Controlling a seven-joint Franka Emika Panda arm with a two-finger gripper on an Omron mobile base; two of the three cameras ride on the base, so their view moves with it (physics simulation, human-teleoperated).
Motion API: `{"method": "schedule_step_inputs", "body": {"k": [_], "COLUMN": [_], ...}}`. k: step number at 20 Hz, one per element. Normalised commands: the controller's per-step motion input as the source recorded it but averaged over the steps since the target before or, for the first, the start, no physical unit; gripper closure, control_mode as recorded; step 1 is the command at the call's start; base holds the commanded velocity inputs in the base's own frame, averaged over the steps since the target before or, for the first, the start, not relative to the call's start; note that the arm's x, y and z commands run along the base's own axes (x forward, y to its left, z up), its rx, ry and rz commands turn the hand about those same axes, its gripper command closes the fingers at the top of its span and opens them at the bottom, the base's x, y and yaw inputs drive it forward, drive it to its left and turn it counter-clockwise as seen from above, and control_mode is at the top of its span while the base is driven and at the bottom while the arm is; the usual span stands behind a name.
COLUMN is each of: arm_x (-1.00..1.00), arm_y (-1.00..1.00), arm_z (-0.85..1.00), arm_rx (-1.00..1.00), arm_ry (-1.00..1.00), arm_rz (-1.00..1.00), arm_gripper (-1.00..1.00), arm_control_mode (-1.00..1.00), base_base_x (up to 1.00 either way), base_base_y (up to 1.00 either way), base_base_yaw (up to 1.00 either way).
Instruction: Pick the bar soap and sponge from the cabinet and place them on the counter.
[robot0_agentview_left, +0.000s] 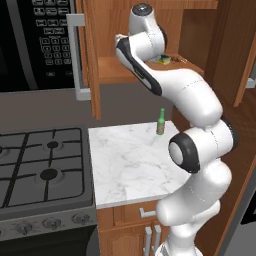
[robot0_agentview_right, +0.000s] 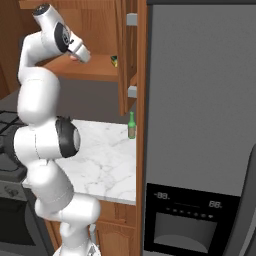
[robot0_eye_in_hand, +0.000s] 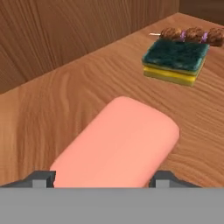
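- Two task items up on the cabinet (robot0_agentview_left: 90, 60) shelf in the left base view, none yet on the counter (robot0_agentview_left: 125, 165); arm reaching in from 5 o'clock, hand hidden behind the wrist; sponge (robot0_agentview_left: 163, 59) peeking out at 3 o'clock of the wrist; green bottle (robot0_agentview_left: 161, 122) standing at the counter's far edge.
- Right base view: wrist pushed into the open cabinet above the counter, sponge (robot0_agentview_right: 114, 61) just a sliver at 3 o'clock of the hand; fingers themselves hidden here.
- Hand view: bar soap (robot0_eye_in_hand: 118, 146) lying flat on the shelf, directly between the fingers (robot0_eye_in_hand: 43, 178), one tip at each flank; long axis running from 7 o'clock to 1 o'clock, straight away from the hand, so the squeeze falls across the narrow width.
- Fingers set about as wide as the soap; contact with its sides impossible to confirm, so cannot tell whether gripped.
- Sponge at 1 o'clock beyond the soap, well apart, green face up; brown skewer (robot0_eye_in_hand: 188, 34) just behind it.
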Motion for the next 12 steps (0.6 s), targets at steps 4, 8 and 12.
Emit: {"method": "schedule_step_inputs", "body": {"k": [4, 8, 12], "arm_x": [-1.00, -1.00, -1.00], "arm_y": [-0.33, -0.36, -0.22], "arm_z": [0.12, 0.00, 0.01], "arm_rx": [0.08, 0.08, 0.06], "arm_ry": [-0.21, -0.18, -0.13], "arm_rz": [0.00, 0.00, 0.00], "arm_gripper": [1.00, 1.00, 1.00], "arm_control_mode": [-1.00, -1.00, -1.00], "base_base_x": [0.00, 0.00, 0.00], "base_base_y": [0.00, 0.00, 0.00], "base_base_yaw": [0.00, 0.00, 0.00]}}
